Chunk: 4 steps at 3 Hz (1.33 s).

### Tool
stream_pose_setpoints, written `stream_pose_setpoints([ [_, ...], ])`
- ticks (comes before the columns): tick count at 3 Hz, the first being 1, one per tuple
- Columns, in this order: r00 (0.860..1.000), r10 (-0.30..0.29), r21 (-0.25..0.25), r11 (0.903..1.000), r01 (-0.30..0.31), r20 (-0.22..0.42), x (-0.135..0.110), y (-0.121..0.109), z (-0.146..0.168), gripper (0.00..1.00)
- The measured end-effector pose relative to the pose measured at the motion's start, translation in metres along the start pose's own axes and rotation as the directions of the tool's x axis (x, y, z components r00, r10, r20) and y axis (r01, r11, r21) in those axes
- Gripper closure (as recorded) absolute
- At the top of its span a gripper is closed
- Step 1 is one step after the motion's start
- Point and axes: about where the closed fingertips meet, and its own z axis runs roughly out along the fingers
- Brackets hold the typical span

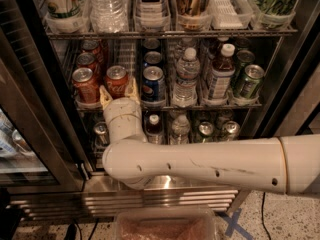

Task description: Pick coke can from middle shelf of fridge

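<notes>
The fridge (35, 99) stands open in front of me. On its middle shelf (200, 106), the coke can (117, 80) stands at the front of the second lane from the left, red with a silver top. My gripper (118, 92) reaches in at the shelf's front edge. Its tan fingertips (104, 96) stand on either side of the can's lower part, spread clearly wider than the can. My white arm crosses the lower part of the view and hides the can's base.
A darker red can (86, 84) stands just left of the coke can, a blue Pepsi can (153, 82) just right. Water bottles (186, 79) and green cans (248, 80) fill the right lanes. The top rack holds tall bottles (107, 4). A slatted steel base (165, 199) lies below.
</notes>
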Motion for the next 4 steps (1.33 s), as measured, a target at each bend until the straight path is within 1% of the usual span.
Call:
stream_pose_setpoints([
  [1,1.0,0.004,0.013,0.9999,-0.005,0.005,0.0001,-0.003,0.0041,0.37],
  [2,1.0,0.004,0.013,0.9999,-0.005,0.005,0.0001,-0.003,0.0041,0.56],
  [3,1.0,0.004,0.013,0.9999,-0.005,0.005,0.0001,-0.003,0.0041,0.8],
  [4,1.0,0.005,0.013,0.9999,-0.005,0.005,0.0001,-0.003,0.0041,1.0],
])
